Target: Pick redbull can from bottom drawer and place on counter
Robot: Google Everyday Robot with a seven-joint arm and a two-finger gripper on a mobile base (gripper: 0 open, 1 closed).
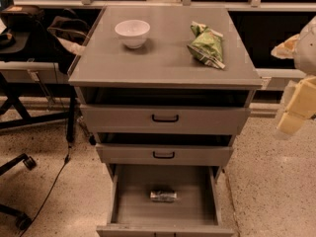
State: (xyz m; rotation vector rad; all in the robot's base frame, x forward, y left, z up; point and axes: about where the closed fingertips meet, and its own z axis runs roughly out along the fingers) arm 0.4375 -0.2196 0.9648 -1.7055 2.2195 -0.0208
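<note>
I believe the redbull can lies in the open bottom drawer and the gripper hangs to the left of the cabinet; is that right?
Not quite: the camera view shows the gripper hanging to the right of the cabinet, not the left. The redbull can does lie in the open bottom drawer.

White bowl [132, 32] sitting upright, green snack bag [207, 44] lying well apart to its right, two shallow grey drawers [165, 118] with black handles sitting one above the other, black cable [55, 180] trailing across speckled floor [271, 181] at left, chair caster [27, 162] resting nearby.
</note>
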